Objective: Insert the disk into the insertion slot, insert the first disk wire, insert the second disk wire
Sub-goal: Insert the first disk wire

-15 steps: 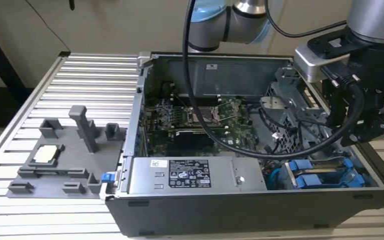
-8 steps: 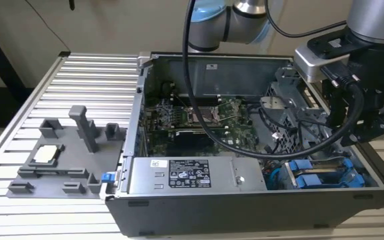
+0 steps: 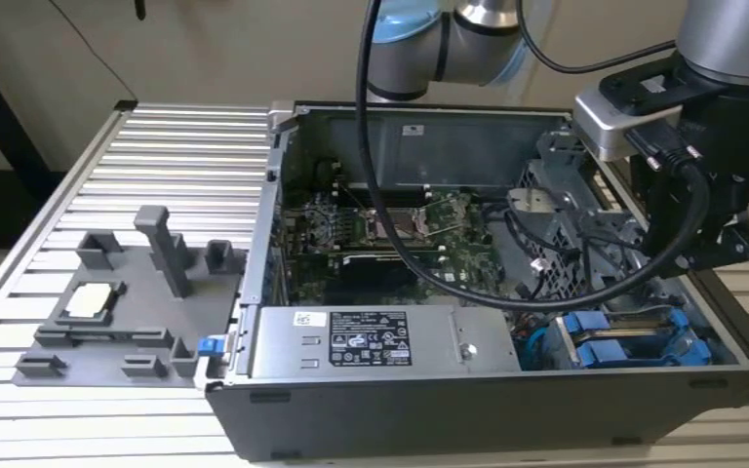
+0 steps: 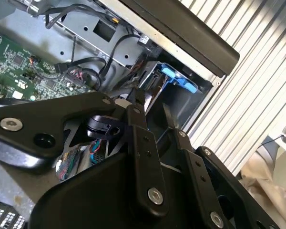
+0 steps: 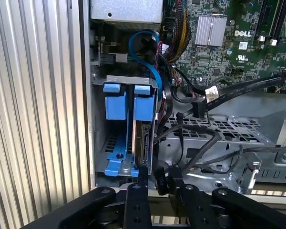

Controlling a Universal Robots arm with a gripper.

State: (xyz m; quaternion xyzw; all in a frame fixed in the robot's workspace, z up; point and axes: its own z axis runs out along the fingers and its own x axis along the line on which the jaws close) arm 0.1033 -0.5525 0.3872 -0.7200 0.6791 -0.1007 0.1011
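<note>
1. Down in the drive bay (image 5: 129, 79) at the front corner of the PC case (image 3: 479, 414), on the exterior view's right, the disk (image 5: 142, 139) stands on edge in its blue carrier (image 5: 143, 102). It looks fully seated in the slot. A 2nd blue carrier (image 5: 113, 101) sits just beside it.
2. Gripper (image 5: 161, 190) hangs over the bay end. It's partly open. Can't tell if it's closing. Black wire plugs (image 5: 160, 177) sit right at its tip in the first wrist view, contact unclear.
3. Handling, my read: the disk is a metal body, so stiff, dense and heavy for its size. It's shock-sensitive, so no knocks or drops.
4. The carrier is plastic and prob flexes a bit. Best hold is the blue tabs or frame edges, not the label face or the connector end.
5. Wires (image 5: 214, 138) are limp and springy and will drag sideways. Hold at the rigid plug body, not the cord. The plug is small, smooth and easy to skew, and its contacts are fragile.
6. Case sits on the slatted counter (image 3: 179, 146).
</note>
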